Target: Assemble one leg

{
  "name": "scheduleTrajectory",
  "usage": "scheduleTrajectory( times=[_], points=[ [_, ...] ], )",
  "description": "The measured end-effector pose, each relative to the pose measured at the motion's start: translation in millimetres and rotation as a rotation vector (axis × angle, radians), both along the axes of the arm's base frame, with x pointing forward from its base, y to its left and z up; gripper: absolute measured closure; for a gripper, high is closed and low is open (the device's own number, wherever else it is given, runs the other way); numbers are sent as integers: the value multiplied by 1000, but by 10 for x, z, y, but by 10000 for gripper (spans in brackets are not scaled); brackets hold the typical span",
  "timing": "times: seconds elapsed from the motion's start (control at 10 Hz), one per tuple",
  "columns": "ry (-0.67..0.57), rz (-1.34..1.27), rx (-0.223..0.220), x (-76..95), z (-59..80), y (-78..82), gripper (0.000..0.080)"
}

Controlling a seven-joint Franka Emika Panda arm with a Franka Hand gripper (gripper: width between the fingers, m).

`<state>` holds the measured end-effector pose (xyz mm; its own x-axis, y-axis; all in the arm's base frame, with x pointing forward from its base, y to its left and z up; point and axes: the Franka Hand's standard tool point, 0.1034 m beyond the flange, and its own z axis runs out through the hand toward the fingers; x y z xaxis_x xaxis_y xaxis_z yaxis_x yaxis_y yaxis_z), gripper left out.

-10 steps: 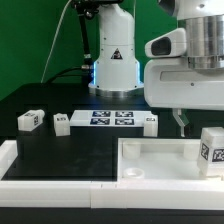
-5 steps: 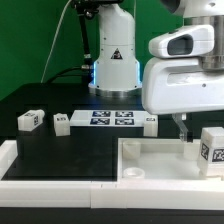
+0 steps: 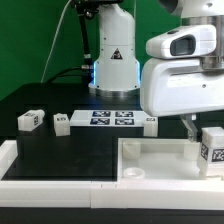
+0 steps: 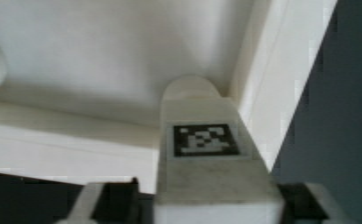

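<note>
Currently 1 arm [image 3: 185, 70], its white housing filling the exterior view's right. 1 black table [image 3: 60, 150]. 1 tabletop [image 3: 150, 172], a white tray w/ raised walls, lies flat at the front, on the exterior view's right. 1 marker board [image 3: 110, 119] lies flat further back w/ 4 tags.

Legs: 4 total. 3 loose legs sit on the table: one [image 3: 29, 120] far to the exterior view's left, and one just beside each end of the board [image 3: 61, 123] [image 3: 150, 122]. The 4th leg [image 3: 212, 150] is upright over the tabletop's right part. In the wrist view its tag faces the cam and its tip is beside a tray wall [image 4: 89, 120].

1 gripper [image 4: 213, 205], w/ fingers [image 4: 121, 205] open around that leg [image 4: 210, 110], not yet clamped on it.
</note>
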<state>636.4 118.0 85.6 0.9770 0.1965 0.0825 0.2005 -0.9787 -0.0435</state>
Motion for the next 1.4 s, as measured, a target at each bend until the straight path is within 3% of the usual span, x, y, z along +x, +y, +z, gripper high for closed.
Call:
scheduleTrajectory(
  times=[0.1,0.3,1.0,1.3,1.4],
  points=[
    [1,-10,2,0,0,1,508],
    [1,-73,9,1,-3,-1,508],
    [42,-1199,110,-16,-20,-13,507],
    [73,-1415,143,-21,-21,-13,506],
    [76,-1421,146,-23,-24,-6,449]
  ],
)
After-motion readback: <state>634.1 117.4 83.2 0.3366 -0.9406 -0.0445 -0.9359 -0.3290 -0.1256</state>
